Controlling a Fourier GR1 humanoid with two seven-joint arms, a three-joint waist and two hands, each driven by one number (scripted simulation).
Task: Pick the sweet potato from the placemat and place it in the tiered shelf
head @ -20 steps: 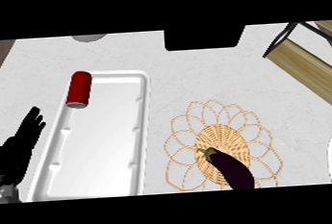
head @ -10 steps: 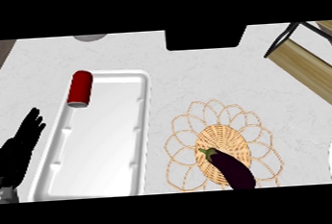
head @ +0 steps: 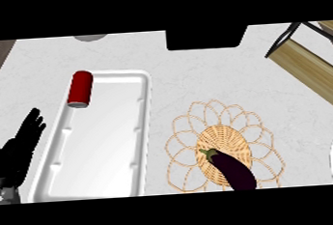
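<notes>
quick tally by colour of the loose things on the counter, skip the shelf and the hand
red: 1, the can
white: 2, the tray and the bowl at the right edge
tan: 1, the woven placemat
dark purple: 1, the eggplant lying on the placemat
black: 1, the object at the far edge
grey: 1, the round object at the far edge
total: 7

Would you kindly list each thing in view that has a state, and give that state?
Eggplant: lying on the woven placemat, untouched, stem toward the mat's middle.
Red can: lying on its side at the white tray's far left corner.
Tiered shelf: partly in view at upper right; nothing seen on it.
Left hand: open, resting left of the tray.
Right hand: out of view.
</notes>
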